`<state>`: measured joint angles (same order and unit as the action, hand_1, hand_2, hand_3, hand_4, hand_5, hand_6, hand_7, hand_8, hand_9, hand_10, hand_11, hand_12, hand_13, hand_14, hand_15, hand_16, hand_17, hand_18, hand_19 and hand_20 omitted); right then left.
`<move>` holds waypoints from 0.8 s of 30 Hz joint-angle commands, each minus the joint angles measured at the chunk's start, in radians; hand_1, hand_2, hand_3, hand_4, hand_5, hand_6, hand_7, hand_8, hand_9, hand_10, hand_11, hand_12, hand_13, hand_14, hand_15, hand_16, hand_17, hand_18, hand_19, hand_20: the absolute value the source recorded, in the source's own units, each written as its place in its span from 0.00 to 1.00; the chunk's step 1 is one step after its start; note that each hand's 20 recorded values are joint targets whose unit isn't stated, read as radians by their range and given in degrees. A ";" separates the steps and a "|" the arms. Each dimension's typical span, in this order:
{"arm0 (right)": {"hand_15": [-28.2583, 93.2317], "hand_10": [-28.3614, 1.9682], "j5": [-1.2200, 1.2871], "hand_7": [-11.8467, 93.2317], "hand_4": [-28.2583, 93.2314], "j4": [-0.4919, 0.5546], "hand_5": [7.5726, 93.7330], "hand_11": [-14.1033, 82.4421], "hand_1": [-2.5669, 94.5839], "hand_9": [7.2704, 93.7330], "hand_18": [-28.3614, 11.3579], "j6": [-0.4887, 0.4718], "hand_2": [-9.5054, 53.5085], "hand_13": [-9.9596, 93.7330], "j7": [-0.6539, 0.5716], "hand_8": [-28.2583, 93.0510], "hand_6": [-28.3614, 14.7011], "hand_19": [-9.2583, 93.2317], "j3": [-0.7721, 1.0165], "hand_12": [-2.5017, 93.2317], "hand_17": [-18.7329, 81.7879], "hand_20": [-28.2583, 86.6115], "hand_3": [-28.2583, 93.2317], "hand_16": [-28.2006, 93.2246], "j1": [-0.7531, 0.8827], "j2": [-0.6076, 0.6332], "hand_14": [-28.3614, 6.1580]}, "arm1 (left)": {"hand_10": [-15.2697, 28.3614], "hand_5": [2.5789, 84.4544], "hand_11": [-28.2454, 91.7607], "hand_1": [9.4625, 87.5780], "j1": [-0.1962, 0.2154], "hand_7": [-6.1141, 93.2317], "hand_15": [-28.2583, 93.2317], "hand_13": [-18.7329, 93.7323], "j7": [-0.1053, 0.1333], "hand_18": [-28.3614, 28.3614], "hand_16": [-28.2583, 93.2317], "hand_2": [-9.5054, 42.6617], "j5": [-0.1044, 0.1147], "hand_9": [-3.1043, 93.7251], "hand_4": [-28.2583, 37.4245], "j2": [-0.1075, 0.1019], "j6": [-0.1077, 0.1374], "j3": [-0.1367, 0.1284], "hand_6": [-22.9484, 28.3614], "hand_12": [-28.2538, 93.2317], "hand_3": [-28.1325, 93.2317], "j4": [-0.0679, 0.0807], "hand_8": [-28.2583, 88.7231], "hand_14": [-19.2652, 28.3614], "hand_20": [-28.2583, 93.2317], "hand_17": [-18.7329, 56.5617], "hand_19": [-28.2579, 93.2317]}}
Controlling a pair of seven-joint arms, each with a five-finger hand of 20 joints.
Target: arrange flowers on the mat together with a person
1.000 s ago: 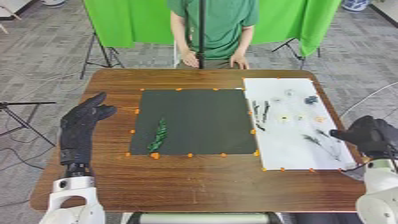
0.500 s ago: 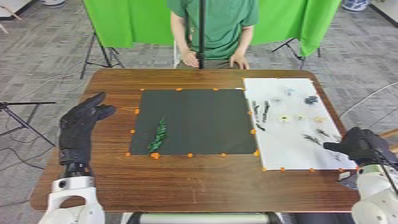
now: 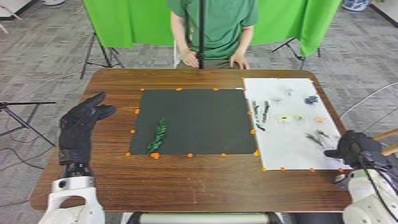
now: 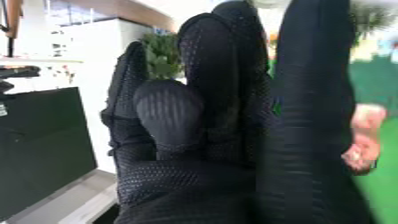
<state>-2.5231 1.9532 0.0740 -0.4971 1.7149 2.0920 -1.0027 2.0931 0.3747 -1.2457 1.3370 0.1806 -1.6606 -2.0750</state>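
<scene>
The right hand [image 3: 360,149], fingers partly closed, is beside the white sheet [image 3: 284,157]; left hand [image 3: 77,125] uncurled; green sprig [image 3: 159,136] on the dark mat [image 3: 204,117].

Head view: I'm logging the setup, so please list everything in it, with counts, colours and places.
Mat: one, dark grey, mid-table
White sheet: one, right of the mat
Leafy sprig: one, green, mat's left part
Bare stems: at least two, dark, sheet's left side
Bloom: one, dark bluish, sheet's upper right
Small blooms: three, two yellowish, one orange, across sheet's middle
Wispy sprigs: at least two, dark, sheet's lower right
Orange marks: many, around mat and sheet
Table: one, brown
Cloth: green, behind the table
Stands: several, black, around the table
Left hand: one, black, left of the mat
Right hand: one, black, at sheet's lower right
</scene>
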 commanded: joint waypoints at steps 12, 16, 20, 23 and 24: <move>0.84 0.66 0.218 0.35 0.51 0.086 0.90 0.49 0.95 0.95 0.19 0.077 0.00 0.86 -0.033 0.39 0.69 0.71 0.030 0.50 0.53 0.65 0.00 0.52 -0.018 -0.015 0.58 | 0.70 0.61 0.42 0.24 0.013 0.20 0.43 0.61 -0.009 0.75 0.22 0.16 0.007 0.62 0.16 0.001 0.006 -0.001 0.50 0.36 0.79 -0.002 0.19 0.80 0.42 0.44 0.36; 0.84 0.65 0.234 0.35 0.51 0.148 0.90 0.49 0.95 0.95 0.18 0.139 0.00 0.87 -0.047 0.39 0.69 0.71 0.030 0.49 0.53 0.65 0.00 0.52 -0.023 -0.028 0.58 | 0.71 0.61 0.42 0.24 0.012 0.20 0.43 0.60 -0.011 0.75 0.22 0.16 0.010 0.62 0.16 0.003 0.002 0.000 0.50 0.36 0.79 -0.001 0.19 0.80 0.42 0.44 0.36; 0.84 0.63 0.239 0.34 0.52 0.212 0.91 0.50 0.95 0.95 0.18 0.185 0.00 0.86 -0.047 0.39 0.68 0.72 0.003 0.49 0.53 0.65 0.00 0.53 -0.034 -0.051 0.57 | 0.71 0.61 0.42 0.24 0.010 0.20 0.43 0.60 -0.015 0.75 0.22 0.16 0.017 0.63 0.16 -0.004 0.002 0.000 0.50 0.36 0.79 0.003 0.19 0.80 0.42 0.44 0.36; 0.85 0.62 0.233 0.34 0.53 0.253 0.91 0.51 0.96 0.95 0.18 0.210 0.00 0.86 -0.034 0.39 0.67 0.72 -0.047 0.48 0.53 0.65 0.00 0.53 -0.058 -0.088 0.56 | 0.71 0.61 0.42 0.24 0.007 0.20 0.43 0.60 -0.020 0.75 0.22 0.16 0.039 0.63 0.16 -0.029 0.007 -0.003 0.51 0.36 0.79 0.014 0.19 0.80 0.42 0.44 0.36; 0.85 0.62 0.221 0.34 0.53 0.264 0.91 0.51 0.96 0.95 0.18 0.218 0.00 0.86 -0.026 0.39 0.67 0.72 -0.069 0.48 0.53 0.65 0.00 0.53 -0.067 -0.104 0.56 | 0.71 0.61 0.42 0.24 0.003 0.20 0.43 0.60 -0.021 0.75 0.22 0.16 0.048 0.63 0.16 -0.041 0.011 -0.004 0.51 0.36 0.79 0.020 0.19 0.80 0.42 0.44 0.36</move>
<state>-2.2775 2.1329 0.2566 -0.5454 1.7289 2.0680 -1.0354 2.0937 0.3715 -1.2390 1.3355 0.1805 -1.6604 -2.0760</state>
